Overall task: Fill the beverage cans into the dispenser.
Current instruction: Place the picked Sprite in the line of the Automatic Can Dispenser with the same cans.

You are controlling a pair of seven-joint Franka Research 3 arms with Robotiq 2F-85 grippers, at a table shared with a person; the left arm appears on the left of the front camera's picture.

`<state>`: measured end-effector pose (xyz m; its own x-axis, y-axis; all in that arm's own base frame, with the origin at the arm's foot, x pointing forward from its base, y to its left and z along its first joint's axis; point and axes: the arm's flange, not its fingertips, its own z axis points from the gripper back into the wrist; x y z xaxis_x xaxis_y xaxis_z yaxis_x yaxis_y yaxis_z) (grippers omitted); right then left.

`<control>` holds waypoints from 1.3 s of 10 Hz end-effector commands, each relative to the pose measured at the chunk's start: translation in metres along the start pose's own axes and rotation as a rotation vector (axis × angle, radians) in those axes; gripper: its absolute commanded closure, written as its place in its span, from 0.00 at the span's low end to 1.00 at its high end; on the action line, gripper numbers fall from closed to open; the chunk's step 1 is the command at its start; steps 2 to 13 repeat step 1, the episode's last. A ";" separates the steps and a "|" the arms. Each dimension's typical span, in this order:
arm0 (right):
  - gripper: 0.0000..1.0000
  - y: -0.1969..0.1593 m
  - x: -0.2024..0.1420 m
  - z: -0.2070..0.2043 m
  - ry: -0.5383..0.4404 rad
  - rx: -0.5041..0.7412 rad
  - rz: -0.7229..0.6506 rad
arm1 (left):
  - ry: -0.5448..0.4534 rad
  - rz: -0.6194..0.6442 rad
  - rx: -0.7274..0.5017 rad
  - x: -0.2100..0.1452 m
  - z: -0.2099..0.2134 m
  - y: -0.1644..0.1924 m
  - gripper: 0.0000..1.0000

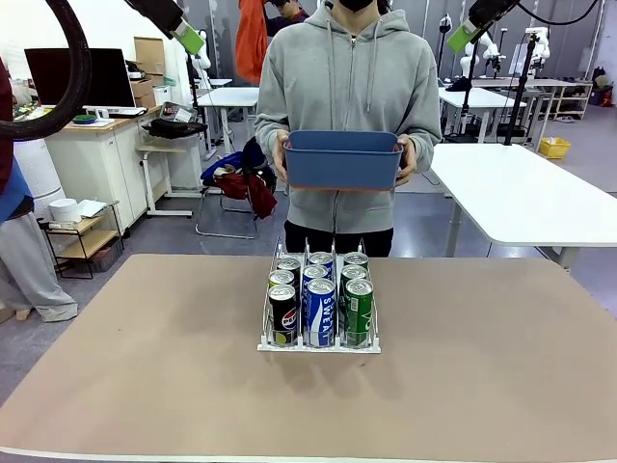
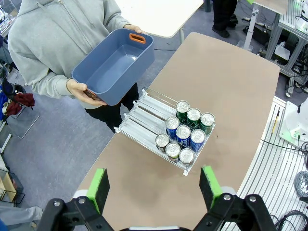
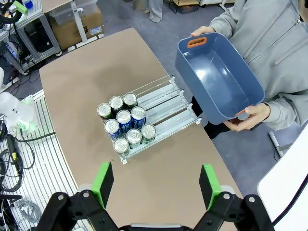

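- Dispenser (image 1: 319, 344), a small white wire rack with three lanes, sits mid-worktop (image 1: 482, 386); its long axis runs from the robot's side toward the person.
- Nine slim aluminium beverage cans (image 1: 320, 311) stand upright, silver tops up, three per lane, bunched at the robot-side end: black, blue-and-white, green.
- Person at the far edge holds a blue plastic rectangular bin (image 1: 343, 160) in both hands, level, above the worktop.
- Left end effector (image 2: 154, 185) is raised, green pads spread wide, holding nothing.
- Right end effector (image 3: 156, 183) likewise is wide and empty.

Pepsi logo on black can (image 1: 282, 315); "SWEAT" on blue can (image 1: 319, 313)
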<state>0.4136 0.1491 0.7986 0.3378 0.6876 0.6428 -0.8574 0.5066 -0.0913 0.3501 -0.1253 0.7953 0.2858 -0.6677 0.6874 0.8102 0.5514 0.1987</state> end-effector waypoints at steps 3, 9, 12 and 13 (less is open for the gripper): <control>0.05 0.002 0.000 0.000 -0.004 0.005 -0.004 | -0.007 0.002 -0.016 -0.005 -0.001 -0.002 0.00; 0.05 0.002 0.000 0.000 -0.004 0.005 -0.004 | -0.007 0.002 -0.016 -0.005 -0.001 -0.002 0.00; 0.05 0.002 0.000 0.000 -0.004 0.005 -0.004 | -0.007 0.002 -0.016 -0.005 -0.001 -0.002 0.00; 0.05 0.002 0.000 0.000 -0.004 0.005 -0.004 | -0.007 0.002 -0.016 -0.005 -0.001 -0.002 0.00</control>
